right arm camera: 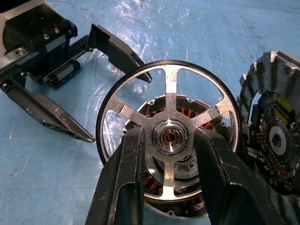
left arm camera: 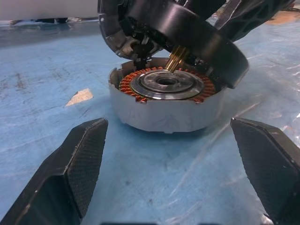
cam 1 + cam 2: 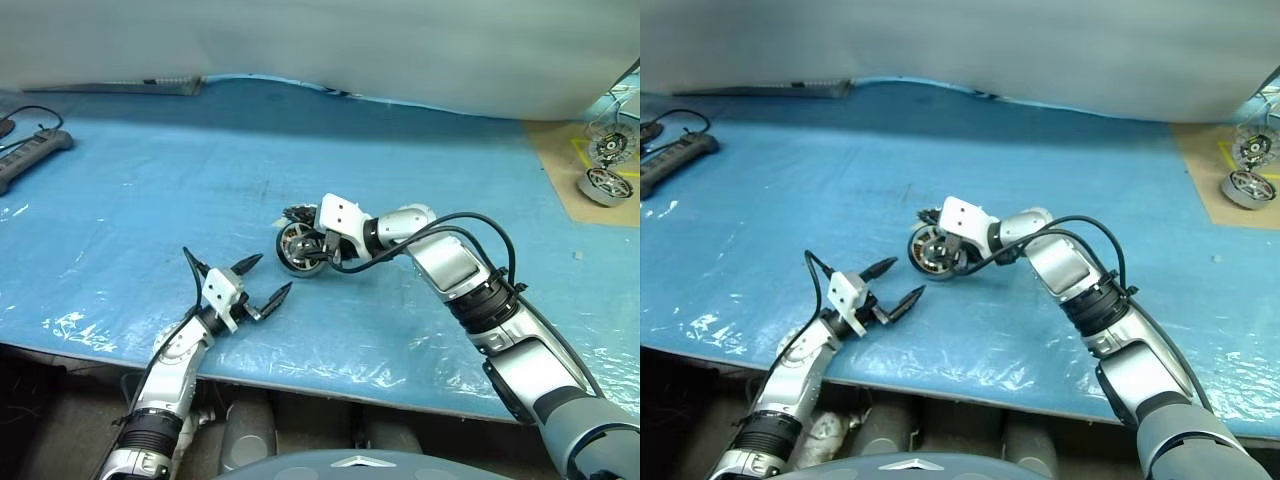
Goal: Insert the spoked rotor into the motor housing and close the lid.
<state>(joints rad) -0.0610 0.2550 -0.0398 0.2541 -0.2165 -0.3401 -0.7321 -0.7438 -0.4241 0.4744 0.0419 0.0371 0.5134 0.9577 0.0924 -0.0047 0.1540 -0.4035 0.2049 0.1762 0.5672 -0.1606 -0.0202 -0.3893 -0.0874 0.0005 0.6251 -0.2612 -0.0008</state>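
My right gripper [image 1: 171, 138] is shut on the hub of the spoked rotor [image 1: 169, 101], a black-rimmed wheel with silver spokes. The rotor hangs tilted just over the motor housing [image 2: 164, 112], its brass shaft reaching down toward the housing's centre hole. The housing sits on the blue table cover [image 3: 150, 200] with its copper windings facing up. The lid [image 1: 274, 136], dark grey with a finned edge, stands right beside the housing. My left gripper [image 3: 270, 277] is open and level, a short way in front of the housing, with nothing between its fingers [image 2: 79, 159].
A grey power strip [image 3: 35, 150] with a cable lies at the table's far left. Two more round motor parts [image 3: 608, 185] rest on a brown board at the far right. The table's front edge [image 3: 330, 385] runs close under both arms.
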